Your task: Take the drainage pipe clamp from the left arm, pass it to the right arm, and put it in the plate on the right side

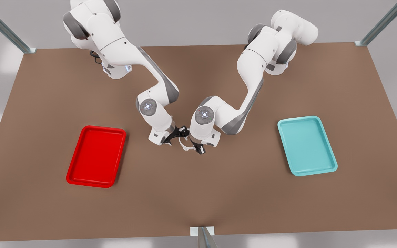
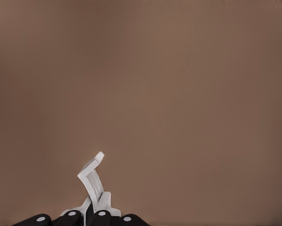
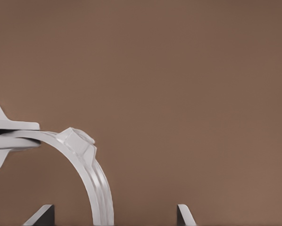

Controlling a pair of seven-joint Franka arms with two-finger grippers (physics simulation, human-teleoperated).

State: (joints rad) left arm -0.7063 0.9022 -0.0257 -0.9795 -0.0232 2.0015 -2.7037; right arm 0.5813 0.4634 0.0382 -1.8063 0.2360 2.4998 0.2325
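Red plate (image 1: 97,156) waits front-left; mid-table, left gripper (image 1: 198,148) pinches clamp (image 1: 184,144), right gripper (image 1: 175,135) spread around it for handover.

This is a bare simulated robotics test cell, not a lived-in room: a plain, flat brown tabletop (image 1: 198,193) sits framed by slanted grey metal corner posts (image 1: 3,27) against blank grey walls. Two white jointed robot arms with grey joints (image 1: 157,86) are mounted on it, and a glossy red rectangular tray (image 1: 97,156) and a matching teal rectangular tray (image 1: 307,145) lie well apart.
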